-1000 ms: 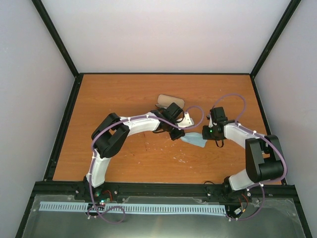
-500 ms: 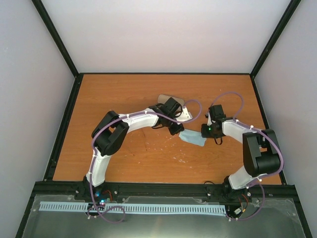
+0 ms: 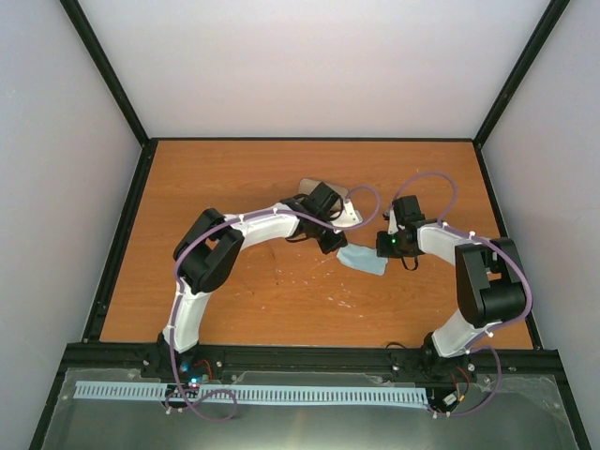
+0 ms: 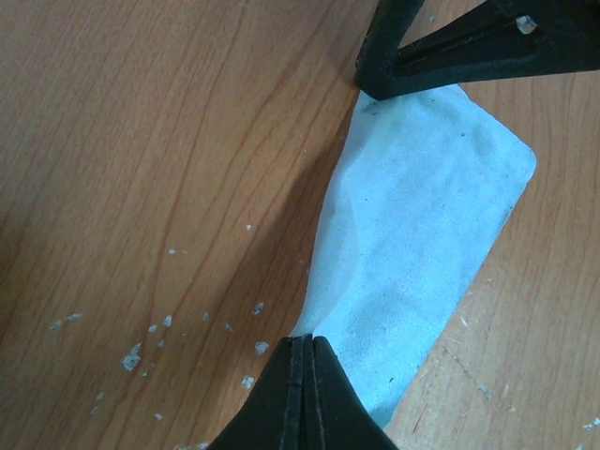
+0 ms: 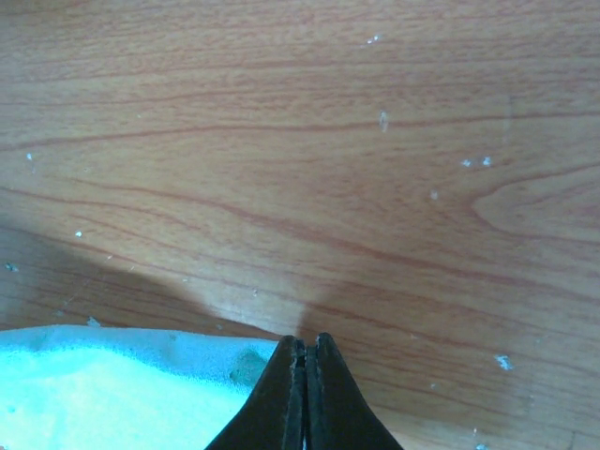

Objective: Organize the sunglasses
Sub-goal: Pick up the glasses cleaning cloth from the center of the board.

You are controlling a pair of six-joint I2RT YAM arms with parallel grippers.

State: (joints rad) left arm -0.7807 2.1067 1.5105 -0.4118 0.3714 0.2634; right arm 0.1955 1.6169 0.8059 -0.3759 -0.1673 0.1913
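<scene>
The sunglasses are out of view. A light blue cloth [image 3: 364,260] lies on the wooden table [image 3: 234,187] between my two grippers. My left gripper [image 3: 330,246] is shut on the cloth's left corner; the left wrist view shows its closed tips [image 4: 302,342] pinching the cloth [image 4: 422,216]. My right gripper [image 3: 382,246] is shut at the cloth's right corner; the right wrist view shows its closed tips [image 5: 305,342] at the edge of the cloth [image 5: 112,384]. The right gripper's fingers [image 4: 469,47] also show in the left wrist view, touching the cloth's far corner.
A tan oblong case [image 3: 315,187] lies behind the left arm's wrist, partly hidden by it. Black frame rails [image 3: 122,234] run along the table's sides. White specks dot the wood near the cloth [image 4: 141,352].
Both grippers have moved slightly farther from the bases, and the cloth has shifted with them. The right arm's elbow has swung left.
</scene>
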